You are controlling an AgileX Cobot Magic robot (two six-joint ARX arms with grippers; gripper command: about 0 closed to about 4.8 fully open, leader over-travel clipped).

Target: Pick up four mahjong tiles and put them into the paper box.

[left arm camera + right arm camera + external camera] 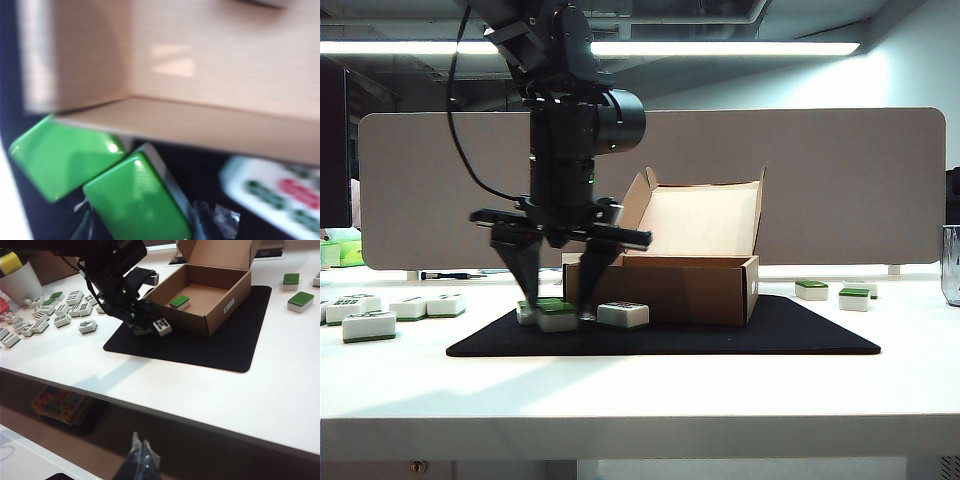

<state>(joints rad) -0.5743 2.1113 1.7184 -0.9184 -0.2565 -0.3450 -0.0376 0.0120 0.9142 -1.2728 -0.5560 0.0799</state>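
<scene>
We find the left gripper (557, 305) lowered onto the black mat (770, 335) hard against the paper box (665, 288) front wall, its jaws spread astride a green-backed mahjong tile (557, 314), not visibly clamped. A second green tile (62, 157) touches it; a face-up tile (623, 314) lies just beside. One tile (179, 301) sits inside the open box. The right gripper (141, 460) hangs well above the table top, fingertips together.

One paper box (216, 315); one tile (179, 301) inside; three tiles (623, 314) beside it.
</scene>
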